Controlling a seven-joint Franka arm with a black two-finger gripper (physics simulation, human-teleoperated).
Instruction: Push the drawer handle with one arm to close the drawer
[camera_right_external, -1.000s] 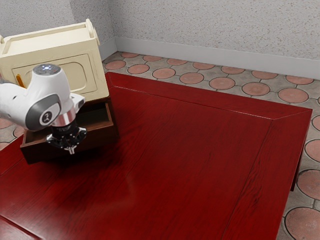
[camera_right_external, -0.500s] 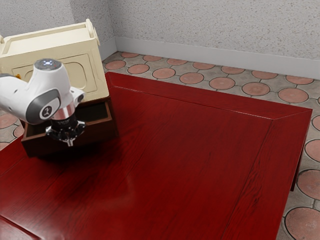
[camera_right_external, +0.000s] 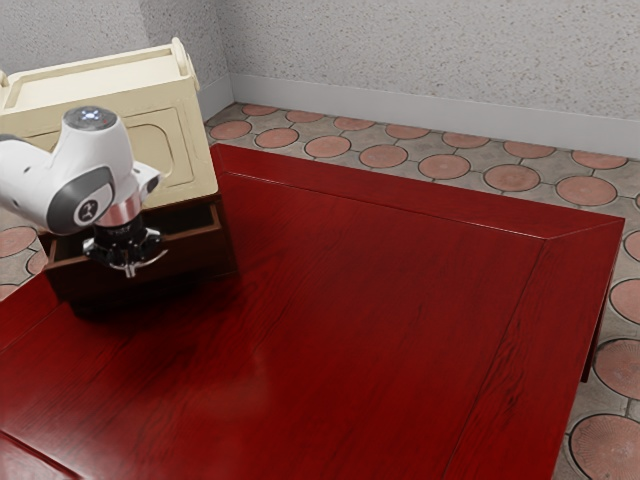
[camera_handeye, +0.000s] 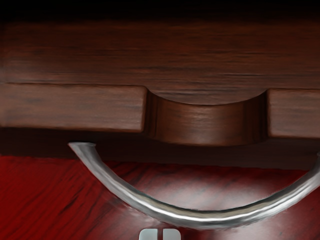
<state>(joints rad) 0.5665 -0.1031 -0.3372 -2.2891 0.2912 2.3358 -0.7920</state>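
Gripper (camera_right_external: 130, 271) low in the left part of the exterior view, pointing down in front of the drawer (camera_right_external: 190, 256), closed to a thin slit and with nothing in its grasp. In the wrist view, two pale fingertips (camera_handeye: 172, 234) side by side at the lower edge, just beside the curved metal handle (camera_handeye: 215, 217); impossible to tell whether touching it. Handle bowed out from the dark wooden drawer front, near a scooped notch (camera_handeye: 210, 125) in its top edge. Drawer at left of the exterior frame, partly open, with a dark strip of interior visible, beneath the cream cabinet (camera_right_external: 175, 140) at upper left. Glossy red table (camera_right_external: 380, 320) across the middle and lower frame.
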